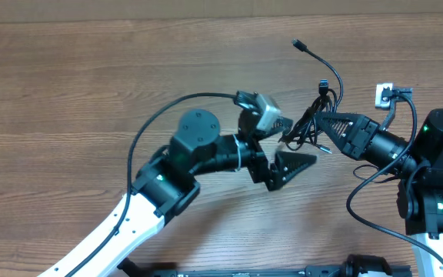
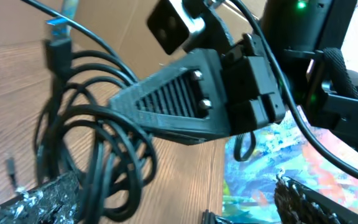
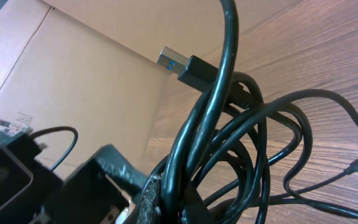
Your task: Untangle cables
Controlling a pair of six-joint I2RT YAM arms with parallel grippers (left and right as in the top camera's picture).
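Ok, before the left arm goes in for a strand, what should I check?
1. Right end effector shut on the cables: ok.
2. Left end effector open: ok.
3. Single strand lined up between left fingers: not ok, loops bunched.
4. USB plug sticking clear of the bundle: ok.
5. Bundle lifted off the table: ok.

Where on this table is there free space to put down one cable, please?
Free: the wide bare table beyond and left of the left arm; also the near strip between both arms. Crowded: around the cables by the right arm.
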